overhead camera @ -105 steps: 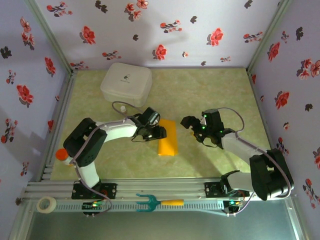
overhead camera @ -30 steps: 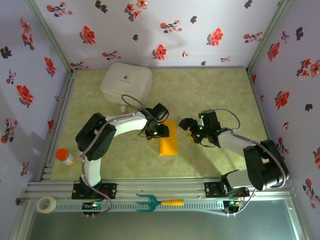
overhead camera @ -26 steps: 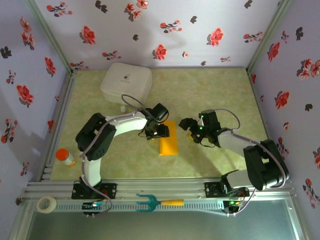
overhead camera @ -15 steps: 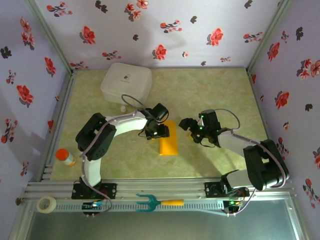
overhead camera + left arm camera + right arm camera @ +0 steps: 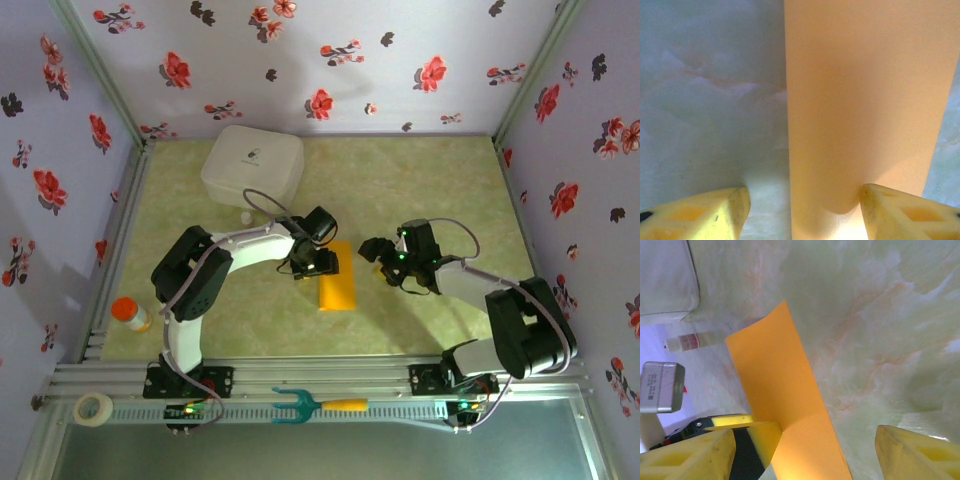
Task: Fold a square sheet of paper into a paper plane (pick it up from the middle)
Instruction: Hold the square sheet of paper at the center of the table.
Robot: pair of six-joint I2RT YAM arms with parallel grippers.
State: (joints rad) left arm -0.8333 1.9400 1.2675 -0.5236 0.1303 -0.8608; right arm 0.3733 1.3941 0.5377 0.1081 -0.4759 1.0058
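Open table [image 5: 440,190] was seen at the far right and along the near side. The far left was blocked by a white box [image 5: 252,165] and a small bottle [image 5: 245,216] beside it. Little room was left between the left gripper [image 5: 316,266] and right gripper [image 5: 374,249], over the paper plane [image 5: 337,290].

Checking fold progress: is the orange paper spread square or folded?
Folded: the paper lies flat as a narrow rectangle, not a square.

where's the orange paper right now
Top view: the orange paper lies flat mid-table, its far end under the left hand, with the right hand just off its right side.
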